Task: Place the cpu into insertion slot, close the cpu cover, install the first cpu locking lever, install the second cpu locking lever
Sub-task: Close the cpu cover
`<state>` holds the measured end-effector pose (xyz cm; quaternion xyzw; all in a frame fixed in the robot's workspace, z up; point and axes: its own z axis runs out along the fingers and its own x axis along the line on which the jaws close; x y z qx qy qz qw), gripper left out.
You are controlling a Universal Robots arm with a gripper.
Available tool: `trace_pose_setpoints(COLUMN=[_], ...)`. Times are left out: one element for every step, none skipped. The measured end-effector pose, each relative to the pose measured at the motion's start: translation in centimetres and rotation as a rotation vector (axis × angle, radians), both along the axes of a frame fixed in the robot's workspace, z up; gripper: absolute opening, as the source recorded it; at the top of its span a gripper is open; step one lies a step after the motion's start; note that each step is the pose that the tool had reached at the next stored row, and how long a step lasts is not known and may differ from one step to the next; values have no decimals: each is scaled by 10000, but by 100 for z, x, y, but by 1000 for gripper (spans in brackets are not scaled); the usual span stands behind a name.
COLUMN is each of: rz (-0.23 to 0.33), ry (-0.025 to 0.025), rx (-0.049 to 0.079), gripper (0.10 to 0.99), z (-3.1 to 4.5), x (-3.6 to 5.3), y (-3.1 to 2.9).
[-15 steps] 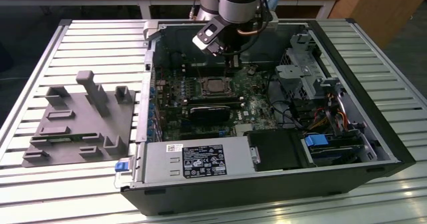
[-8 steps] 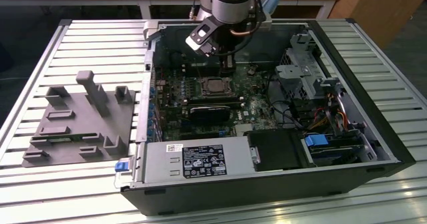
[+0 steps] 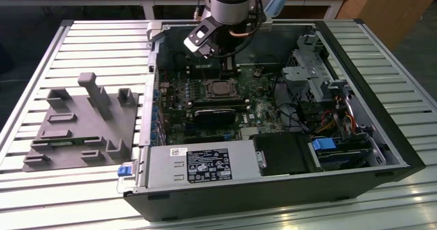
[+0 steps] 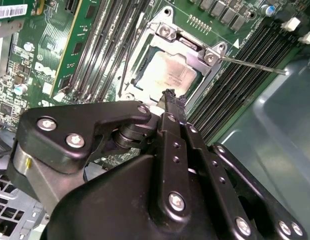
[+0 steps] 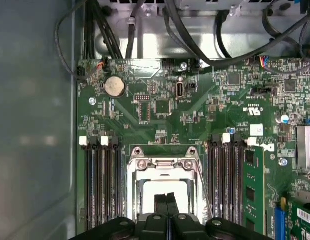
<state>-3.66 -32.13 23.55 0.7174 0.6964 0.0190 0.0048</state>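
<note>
The cpu lies flat in the insertion slot on the green board, its dull silver top showing in both wrist views. The cpu cover lies down around the chip as a silvery frame. One thin locking lever sticks out sideways from the socket. Another lever runs along the opposite side. My gripper hovers just above the socket's edge, its two black fingers pressed together with nothing between them. In the exterior view the gripper hangs inside the open computer case.
Long black memory slots flank the socket. A black block sits beside it. A power supply and drive cage crowd the case. Cables hang beyond the board. A grey fixture lies at the exterior view's left.
</note>
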Motion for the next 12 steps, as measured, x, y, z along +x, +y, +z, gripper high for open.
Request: trace_pose_setpoints(rz=[1,9,42,110,208,335,466,609,758,912,1074,1258], ry=[0,0,0,0,0,-1,-1,-1,0,0,-1,0], rx=[0,-1,-6,-13,-21,-31,-42,-56,-72,-87,-101,-117], gripper=[106,106,106,106,106,106,106,106,106,106,106,106], z=[0,0,0,0,0,-1,-1,-1,-1,-1,-1,-1], x=[0,-2,-2,-2,-2,-2,-2,-2,-2,-2,-2,-2], y=[0,0,-1,-1,-1,-1,-1,0,0,0,0,-1])
